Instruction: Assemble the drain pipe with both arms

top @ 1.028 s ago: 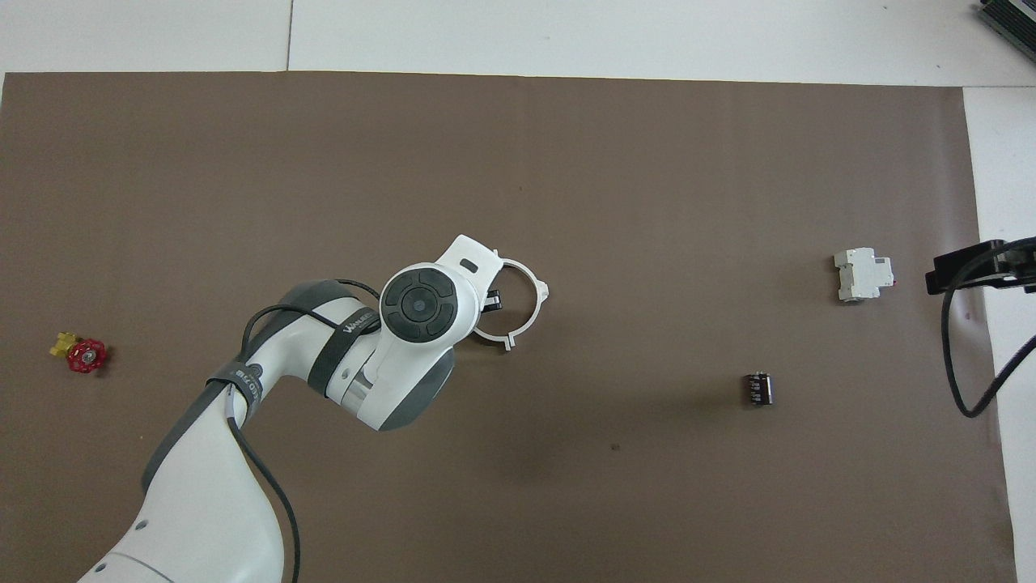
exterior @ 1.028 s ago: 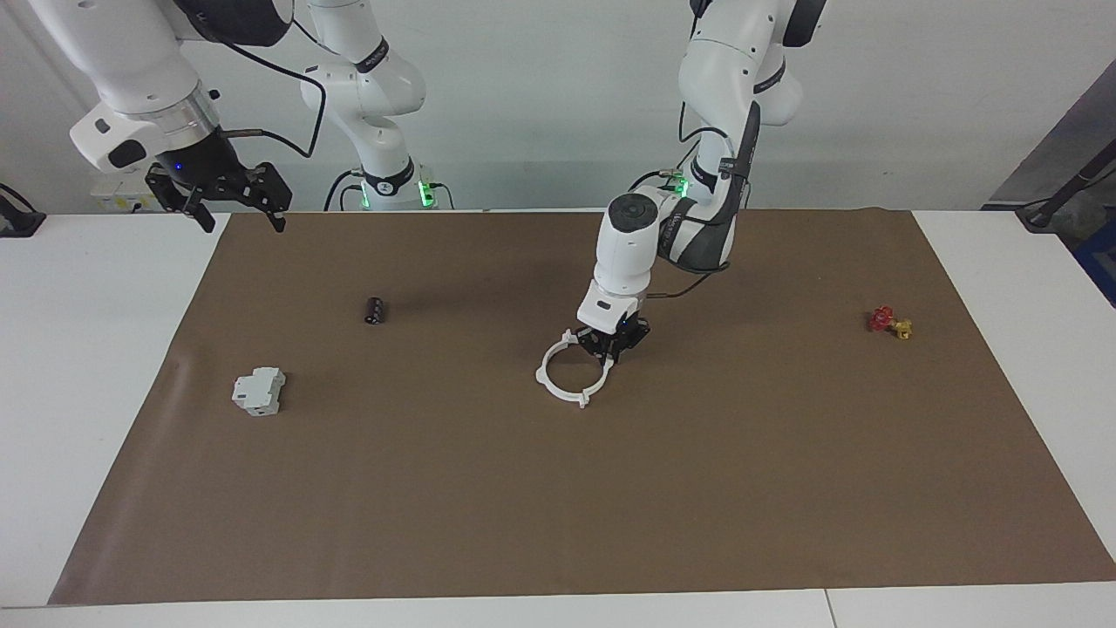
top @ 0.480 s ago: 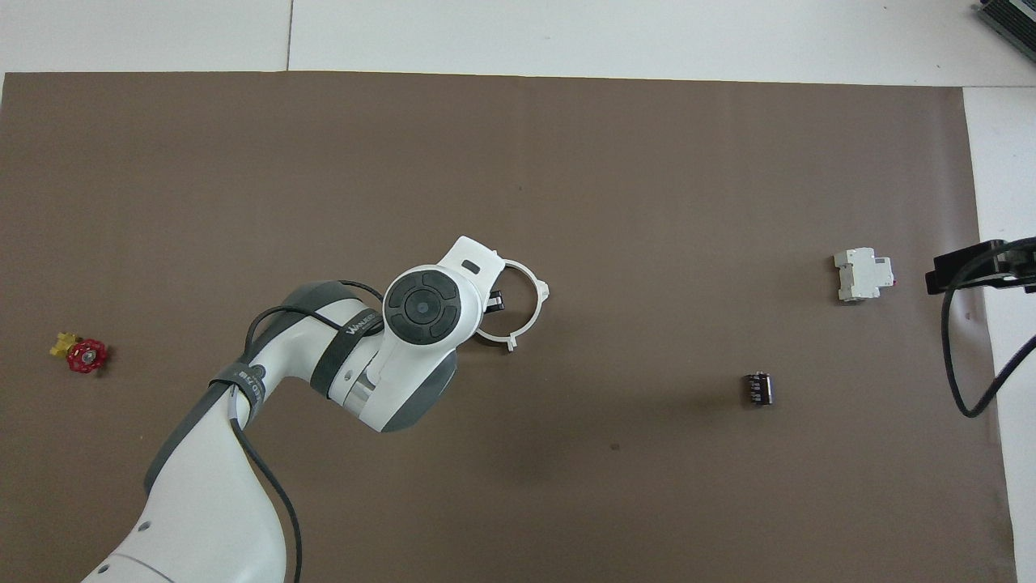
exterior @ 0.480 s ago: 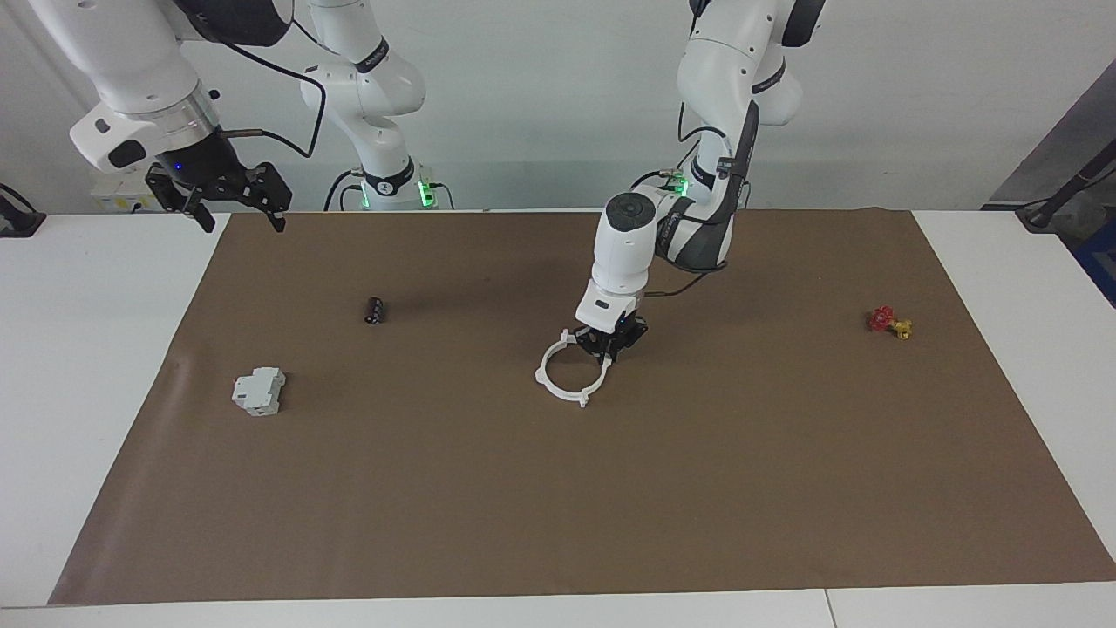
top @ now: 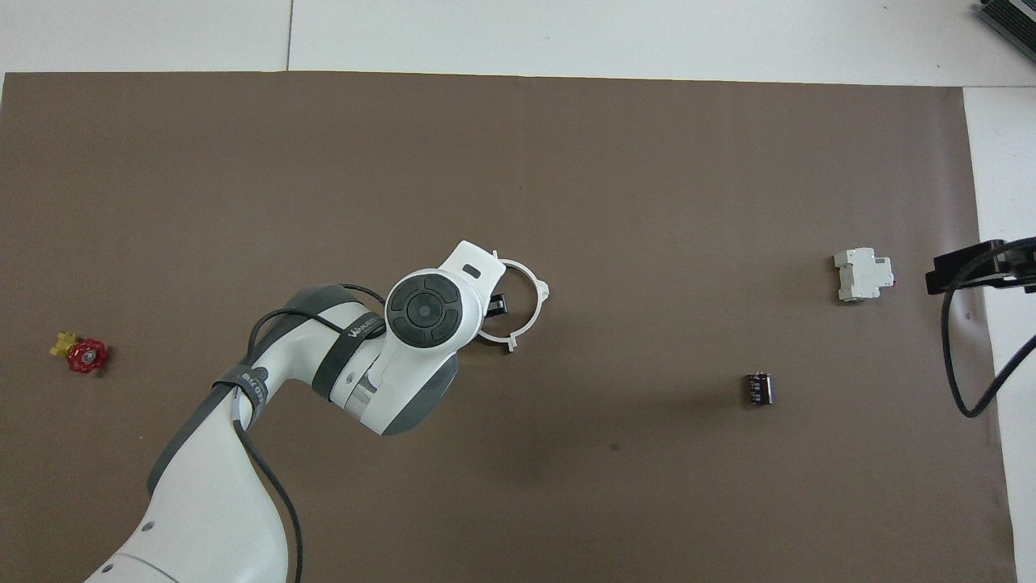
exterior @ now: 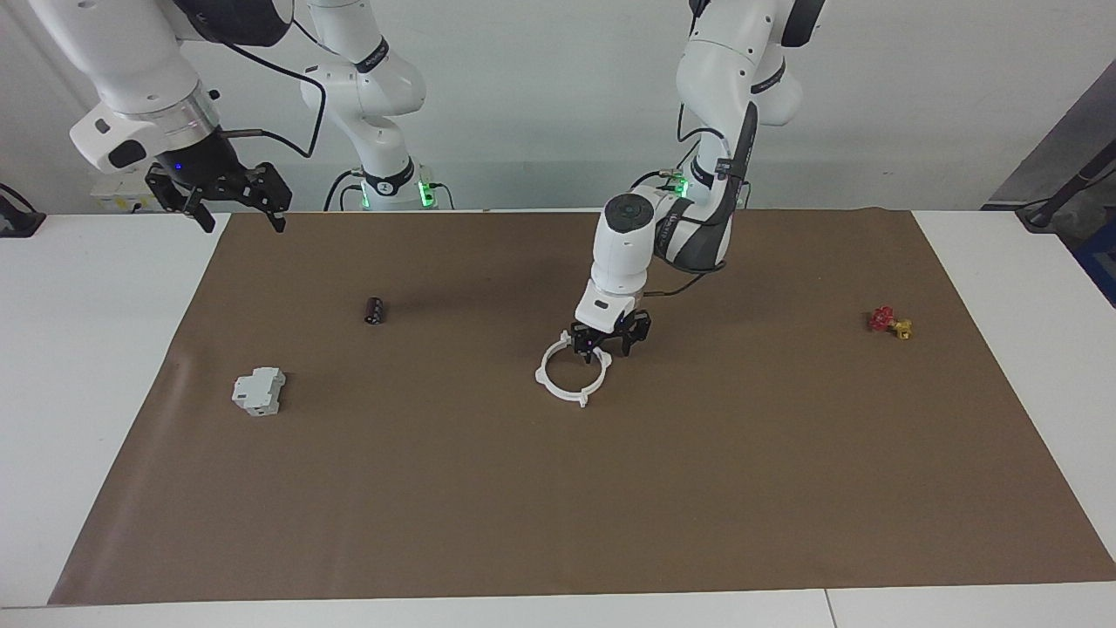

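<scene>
Your left gripper [exterior: 608,349] has just let go: its jaws now stand wide over the edge of the white ring [exterior: 571,375] nearest the robots, which lies whole on the brown mat [exterior: 558,488] mid-tabletop, so assembly looks done. Your right gripper [exterior: 235,208] waits, jaws wide, over the mat's side edge

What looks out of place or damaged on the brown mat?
Nothing stands out. The thin white plastic ring lies flat and whole on the brown mat, under the open left gripper. The right gripper waits open.
</scene>
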